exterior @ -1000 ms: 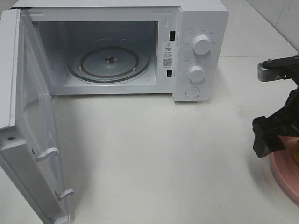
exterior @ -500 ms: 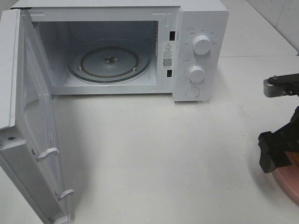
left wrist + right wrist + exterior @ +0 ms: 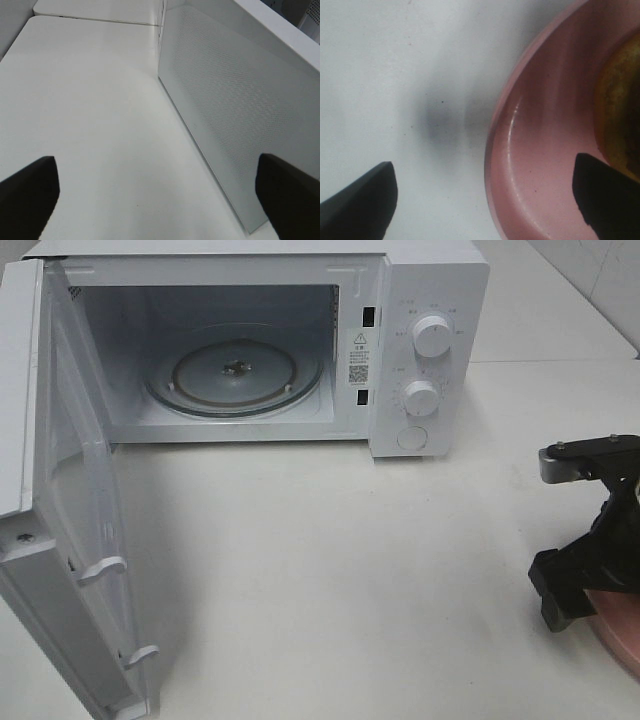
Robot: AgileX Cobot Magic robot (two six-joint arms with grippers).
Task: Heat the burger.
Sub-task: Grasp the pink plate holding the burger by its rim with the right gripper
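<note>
The burger (image 3: pixel 621 107) shows only as a golden-brown edge in the right wrist view, sitting on the round pink plate (image 3: pixel 540 150). In the high view the plate (image 3: pixel 622 638) peeks out at the right edge and the burger is hidden behind the arm. My right gripper (image 3: pixel 484 202) is open, with one finger over the plate and the other over the bare table, so it straddles the plate's rim; it also shows in the high view (image 3: pixel 585 580). My left gripper (image 3: pixel 160 197) is open and empty beside the microwave door's outer face (image 3: pixel 235 115).
The white microwave (image 3: pixel 420 340) stands at the back with its door (image 3: pixel 70 530) swung wide open to the left. Its glass turntable (image 3: pixel 235 372) is bare. White tabletop (image 3: pixel 330 570) lies between the microwave and the plate.
My right gripper has moved toward the table's front and lower over the pink plate, then slightly left. The microwave and door have not moved.
</note>
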